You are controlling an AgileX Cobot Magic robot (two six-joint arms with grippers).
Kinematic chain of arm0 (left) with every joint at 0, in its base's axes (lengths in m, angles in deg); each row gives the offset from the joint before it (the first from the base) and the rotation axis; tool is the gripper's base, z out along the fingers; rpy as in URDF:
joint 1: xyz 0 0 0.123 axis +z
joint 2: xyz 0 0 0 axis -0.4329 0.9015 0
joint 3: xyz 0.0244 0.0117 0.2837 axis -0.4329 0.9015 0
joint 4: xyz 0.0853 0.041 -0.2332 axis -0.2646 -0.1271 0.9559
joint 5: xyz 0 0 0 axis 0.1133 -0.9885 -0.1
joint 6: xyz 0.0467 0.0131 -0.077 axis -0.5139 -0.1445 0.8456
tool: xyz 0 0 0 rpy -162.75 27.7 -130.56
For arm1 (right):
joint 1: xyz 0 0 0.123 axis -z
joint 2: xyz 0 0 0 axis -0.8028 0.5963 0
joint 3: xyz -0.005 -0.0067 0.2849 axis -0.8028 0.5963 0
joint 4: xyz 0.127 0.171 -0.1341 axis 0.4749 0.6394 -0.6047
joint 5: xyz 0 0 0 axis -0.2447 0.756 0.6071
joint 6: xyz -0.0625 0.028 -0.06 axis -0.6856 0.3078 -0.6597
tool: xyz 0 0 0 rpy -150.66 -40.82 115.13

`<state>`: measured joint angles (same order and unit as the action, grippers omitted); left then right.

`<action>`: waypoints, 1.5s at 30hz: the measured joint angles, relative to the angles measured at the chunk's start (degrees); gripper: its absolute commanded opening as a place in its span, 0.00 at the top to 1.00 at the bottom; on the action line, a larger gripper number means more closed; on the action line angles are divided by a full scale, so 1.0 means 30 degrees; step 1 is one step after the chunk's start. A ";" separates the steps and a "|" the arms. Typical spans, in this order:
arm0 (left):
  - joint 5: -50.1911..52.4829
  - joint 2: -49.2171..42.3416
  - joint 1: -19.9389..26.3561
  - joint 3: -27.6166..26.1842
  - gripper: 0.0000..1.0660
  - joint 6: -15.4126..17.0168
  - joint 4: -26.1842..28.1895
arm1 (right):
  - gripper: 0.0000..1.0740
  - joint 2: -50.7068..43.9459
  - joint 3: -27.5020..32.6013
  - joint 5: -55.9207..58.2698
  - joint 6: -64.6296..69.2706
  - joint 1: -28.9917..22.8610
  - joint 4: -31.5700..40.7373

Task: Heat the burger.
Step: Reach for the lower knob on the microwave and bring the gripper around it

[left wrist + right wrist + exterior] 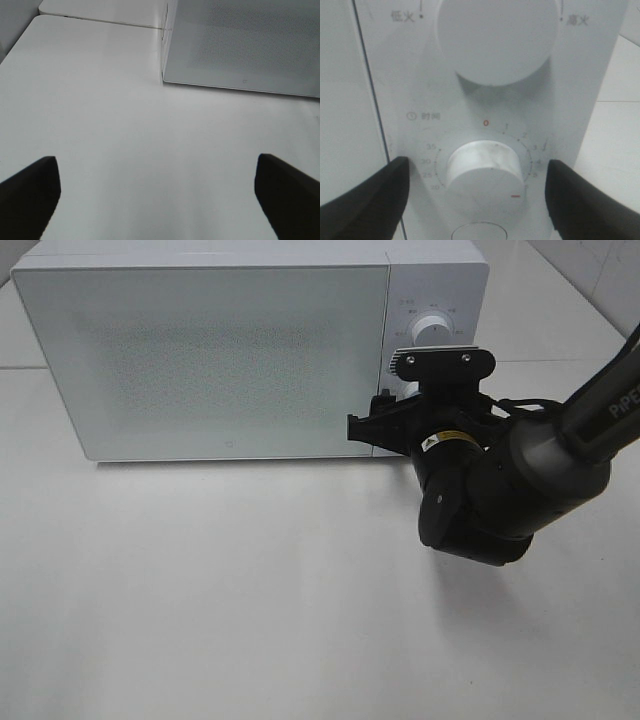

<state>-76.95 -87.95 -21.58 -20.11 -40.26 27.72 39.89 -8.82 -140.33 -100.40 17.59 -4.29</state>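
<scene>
On the left, the left gripper [157, 197] is hanging over the flat white table [100, 125] with its two dark fingers [30, 192] spread wide and nothing between them. It is facing the near left corner of the boxy white microwave oven [240, 45] and is well apart from it.

In the high view the microwave oven [200, 350] is sitting at the back of the table [250, 590], and its large frosted door with a dotted panel [220, 360] is lying shut. The burger is not showing in any view, and nothing can be made out through the door, so I cannot tell where it is.

Further right, on the narrow white control panel [435, 285], a round white upper dial [497, 37] is sitting above a smaller round white timer dial [485, 172]. The timer dial's red mark is pointing away from the red zero. The right gripper [477, 187], on its black arm, is pointing straight at this panel. Its jaws are standing open, one black finger [370, 197] on each side of the timer dial, and neither is touching it.
</scene>
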 measured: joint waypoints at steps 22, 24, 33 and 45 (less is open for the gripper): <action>0.0000 0.0000 0.0000 0.0000 0.08 0.0000 0.0000 | 1.00 0.0153 -0.0115 -0.0325 0.0076 0.0000 0.0229; 0.0000 0.0000 0.0000 0.0000 0.08 0.0000 0.0000 | 1.00 0.0153 -0.0115 -0.0382 0.0076 0.0000 0.0191; 0.0000 0.0000 0.0000 0.0000 0.08 0.0000 0.0000 | 1.00 0.0267 -0.0057 -0.0611 0.0821 0.0000 -0.0191; 0.0000 0.0000 0.0000 0.0000 0.08 0.0000 0.0000 | 1.00 0.0267 0.0248 -0.0783 1.1058 0.0191 -0.1509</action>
<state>-76.95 -87.95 -21.58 -20.11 -40.26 27.72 40.70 -8.07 -142.68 -67.23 18.16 -8.81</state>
